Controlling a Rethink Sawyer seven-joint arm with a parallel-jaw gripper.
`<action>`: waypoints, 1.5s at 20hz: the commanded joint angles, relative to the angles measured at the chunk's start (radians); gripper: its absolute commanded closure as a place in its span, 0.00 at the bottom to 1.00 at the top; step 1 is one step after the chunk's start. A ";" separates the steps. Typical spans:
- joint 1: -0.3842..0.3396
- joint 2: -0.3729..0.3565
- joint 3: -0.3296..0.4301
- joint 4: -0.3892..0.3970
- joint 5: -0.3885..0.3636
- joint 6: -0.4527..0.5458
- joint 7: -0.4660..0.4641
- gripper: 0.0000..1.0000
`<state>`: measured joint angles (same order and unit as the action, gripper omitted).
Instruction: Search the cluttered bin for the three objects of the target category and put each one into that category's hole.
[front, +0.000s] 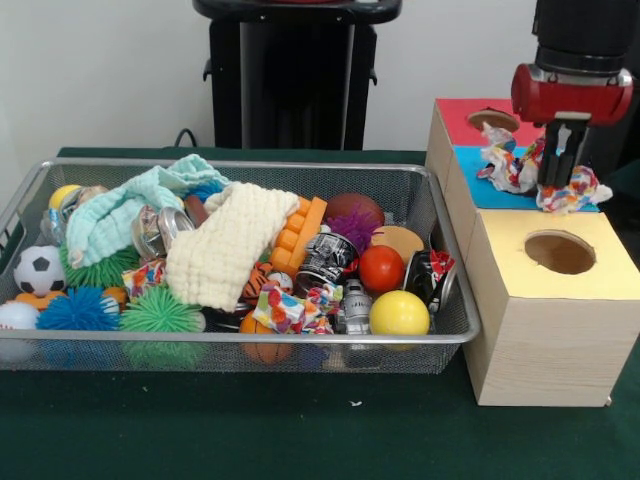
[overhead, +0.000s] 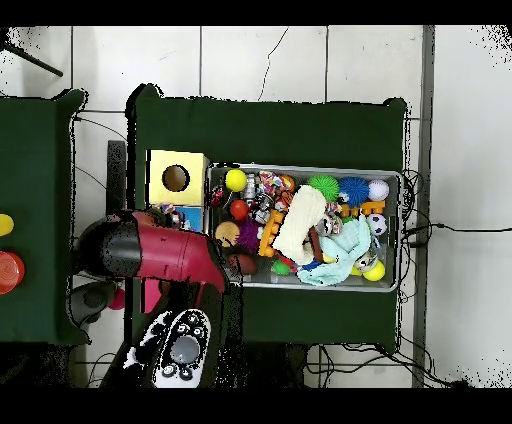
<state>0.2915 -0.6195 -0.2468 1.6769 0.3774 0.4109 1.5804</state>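
Note:
My gripper (front: 556, 183) hangs over the blue middle section (front: 478, 188) of the wooden box (front: 540, 340). It looks shut on a crumpled colourful paper ball (front: 578, 196) that touches the blue top. A second crumpled paper ball (front: 508, 166) lies on the blue section just left of the gripper. The blue section's hole is hidden by them. A similar paper wad (front: 285, 310) lies in the wire bin (front: 250, 163) near its front. In the overhead view the red arm (overhead: 170, 252) covers the gripper, and a bit of crumpled paper (overhead: 171, 212) shows beside it.
The box also has a red section with a hole (front: 493, 120) behind and a yellow section with a hole (front: 560, 252) in front. The bin holds balls, spiky toys, cloths (front: 228, 245), cans and orange bricks (front: 300, 235). The bin's right rim (front: 452, 250) runs close to the box.

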 joint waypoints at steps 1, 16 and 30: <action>0.009 -0.005 -0.032 -0.037 0.026 0.130 0.300 1.00; -0.003 0.017 -0.035 -0.061 0.024 0.108 0.267 1.00; -0.006 -0.025 -0.063 -0.104 0.013 0.277 0.263 1.00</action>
<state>0.3126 -0.6366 -0.3294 1.6060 0.3772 0.5142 1.5804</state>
